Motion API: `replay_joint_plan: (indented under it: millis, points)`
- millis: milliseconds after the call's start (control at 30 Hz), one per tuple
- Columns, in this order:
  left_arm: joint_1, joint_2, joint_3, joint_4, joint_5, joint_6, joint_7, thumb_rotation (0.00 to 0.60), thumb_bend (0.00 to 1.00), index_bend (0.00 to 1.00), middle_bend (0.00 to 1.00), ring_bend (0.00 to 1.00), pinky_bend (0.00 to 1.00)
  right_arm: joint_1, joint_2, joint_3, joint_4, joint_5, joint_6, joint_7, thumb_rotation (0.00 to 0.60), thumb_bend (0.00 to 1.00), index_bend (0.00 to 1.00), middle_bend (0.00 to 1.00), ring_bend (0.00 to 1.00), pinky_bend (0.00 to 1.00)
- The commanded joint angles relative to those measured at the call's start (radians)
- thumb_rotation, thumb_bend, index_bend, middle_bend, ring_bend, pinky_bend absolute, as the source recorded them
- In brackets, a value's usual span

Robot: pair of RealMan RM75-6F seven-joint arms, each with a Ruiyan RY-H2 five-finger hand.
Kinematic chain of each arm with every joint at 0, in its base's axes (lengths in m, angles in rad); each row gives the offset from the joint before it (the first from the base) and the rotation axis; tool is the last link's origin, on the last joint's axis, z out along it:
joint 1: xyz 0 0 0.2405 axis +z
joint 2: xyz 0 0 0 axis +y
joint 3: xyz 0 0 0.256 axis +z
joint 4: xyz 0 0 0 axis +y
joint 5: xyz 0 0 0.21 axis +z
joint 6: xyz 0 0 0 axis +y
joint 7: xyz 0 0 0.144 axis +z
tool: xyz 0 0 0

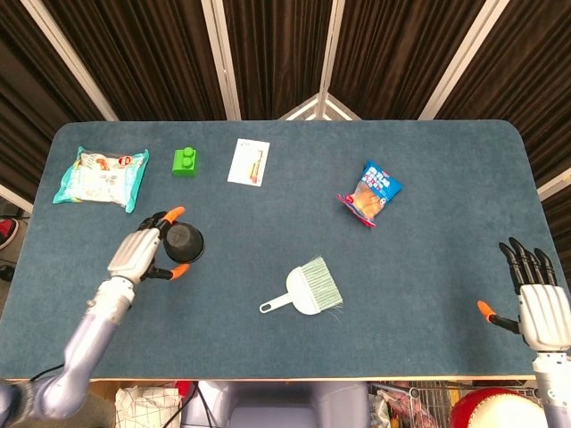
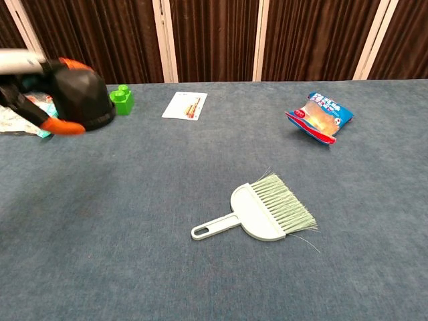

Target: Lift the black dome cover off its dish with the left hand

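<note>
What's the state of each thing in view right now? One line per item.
Black dome cover: held in the left hand, above the table, no dish visible under it.
Left hand: grips the cover.
Right hand: empty, fingers spread, at the table's near right edge.
Brush: lying flat, untouched.
Snack bag: sealed, resting on the table.
Teal packet: lying flat.
Green block: upright, studs up.
Card: lying flat.
</note>
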Motion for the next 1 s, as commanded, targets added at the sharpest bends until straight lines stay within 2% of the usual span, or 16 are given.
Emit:
replay_joint_plan:
  millis: [33, 167, 233, 300, 367, 467, 500, 600, 667, 733, 1000]
  points:
    - [-0.046, -0.031, -0.032, -0.035, 0.005, 0.007, 0.007, 0.6, 0.61, 0.08, 0.34, 0.0, 0.0, 0.002, -0.002, 0.002, 0.003, 0.003, -0.003, 0.0, 0.6, 0.21, 0.0, 0.01, 0.11, 0.01]
    - [-0.035, 0.09, -0.13, -0.284, 0.09, 0.111, 0.021, 0.6, 0.6, 0.08, 0.36, 0.0, 0.0, 0.002, 0.0, 0.003, 0.003, 0.003, -0.002, 0.004, 0.6, 0.21, 0.0, 0.01, 0.11, 0.01]
    - [-0.011, 0.153, -0.156, -0.395, 0.131, 0.145, 0.017, 0.6, 0.6, 0.08, 0.36, 0.0, 0.0, -0.001, 0.001, 0.002, 0.001, 0.0, 0.003, 0.006, 0.6, 0.21, 0.0, 0.01, 0.11, 0.01]
    - [0.028, 0.206, -0.15, -0.435, 0.197, 0.149, -0.028, 0.6, 0.6, 0.08, 0.36, 0.0, 0.0, -0.008, 0.004, -0.003, -0.008, -0.01, 0.017, 0.008, 0.6, 0.21, 0.0, 0.01, 0.11, 0.01]
    - [0.064, 0.233, -0.1, -0.433, 0.221, 0.142, -0.034, 0.6, 0.6, 0.08, 0.35, 0.0, 0.0, -0.012, 0.004, -0.007, -0.013, -0.018, 0.026, 0.004, 0.6, 0.21, 0.0, 0.01, 0.11, 0.01]
    - [0.071, 0.207, -0.027, -0.35, 0.18, 0.094, -0.026, 0.6, 0.6, 0.08, 0.34, 0.0, 0.0, -0.012, 0.011, -0.007, -0.019, -0.021, 0.027, 0.008, 0.6, 0.21, 0.0, 0.01, 0.11, 0.01]
    - [0.061, 0.167, 0.006, -0.277, 0.132, 0.047, -0.038, 0.6, 0.6, 0.08, 0.34, 0.0, 0.0, -0.012, 0.015, -0.008, -0.023, -0.022, 0.025, 0.009, 0.6, 0.21, 0.0, 0.01, 0.11, 0.01]
    - [0.031, 0.068, 0.044, -0.106, 0.041, -0.047, -0.069, 0.6, 0.6, 0.09, 0.34, 0.0, 0.0, -0.01, 0.019, -0.009, -0.028, -0.022, 0.02, 0.006, 0.6, 0.21, 0.0, 0.01, 0.11, 0.01]
    - [0.011, -0.007, 0.051, 0.015, 0.003, -0.092, -0.091, 0.6, 0.6, 0.09, 0.34, 0.0, 0.0, 0.003, 0.012, -0.002, -0.019, -0.01, -0.003, 0.001, 0.6, 0.21, 0.0, 0.01, 0.11, 0.01]
    - [0.001, -0.053, 0.05, 0.083, 0.001, -0.103, -0.101, 0.6, 0.6, 0.09, 0.34, 0.0, 0.0, 0.006, 0.006, -0.001, -0.013, -0.004, -0.01, -0.001, 0.6, 0.21, 0.0, 0.01, 0.11, 0.01]
    - [-0.016, -0.144, 0.047, 0.184, 0.044, -0.035, -0.053, 0.6, 0.6, 0.09, 0.33, 0.0, 0.0, 0.008, -0.006, -0.003, -0.002, -0.003, -0.016, -0.006, 0.6, 0.21, 0.0, 0.01, 0.11, 0.01]
